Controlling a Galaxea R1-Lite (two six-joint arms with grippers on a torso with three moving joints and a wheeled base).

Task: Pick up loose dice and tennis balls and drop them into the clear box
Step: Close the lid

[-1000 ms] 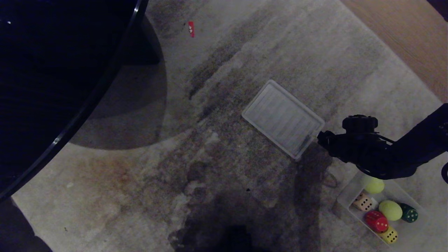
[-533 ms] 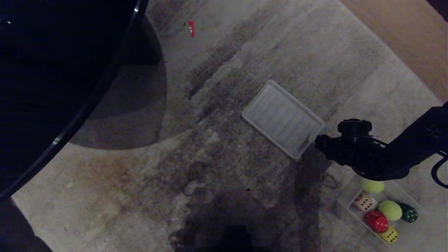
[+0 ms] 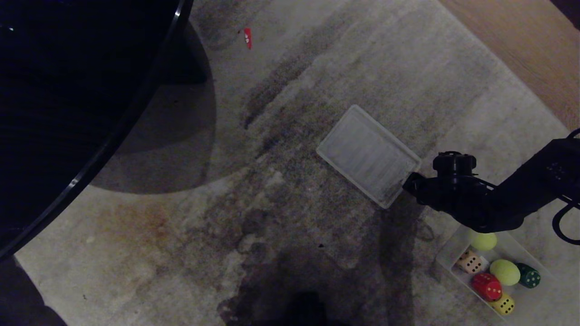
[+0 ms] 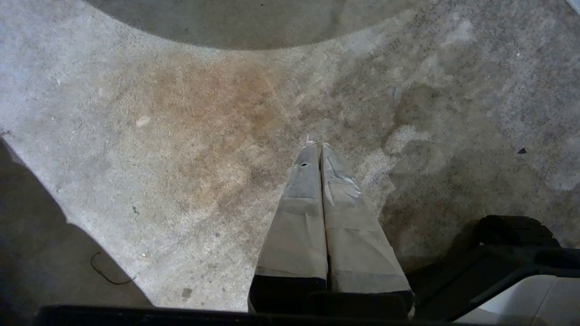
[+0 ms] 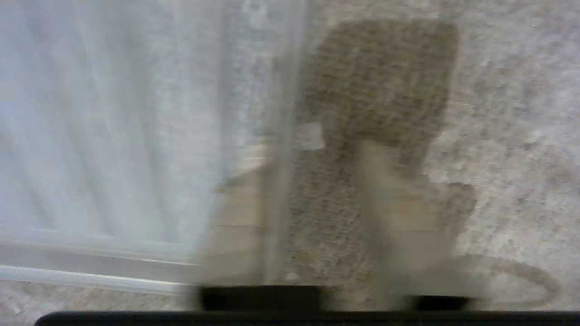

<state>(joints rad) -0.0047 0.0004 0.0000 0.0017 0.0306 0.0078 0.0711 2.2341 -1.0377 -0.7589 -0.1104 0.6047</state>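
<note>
Straddled the ribbed lid's point(image 3: 368, 155) near rim with the right pincer point(image 3: 408, 183), fingers point(image 5: 394, 203) apart, unclamped. Found the clear box point(image 3: 446, 258) just behind it, holding 4 dice point(image 3: 487, 286), 2 tennis balls point(image 3: 505, 271). Likely needed a deeper, squarer bite. Parked the left pincer point(image 4: 319, 149) clenched.

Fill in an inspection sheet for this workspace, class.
Surface: stained grey carpet.
Job's things: four dice and two tennis balls, all in the clear box.
Clutter: ribbed lid; red scrap.
Grippers: right gripper at the lid's corner; left gripper shut, over bare carpet.
Cables: black loop by the right arm.
Surroundings: dark round table; wood floor.
</note>
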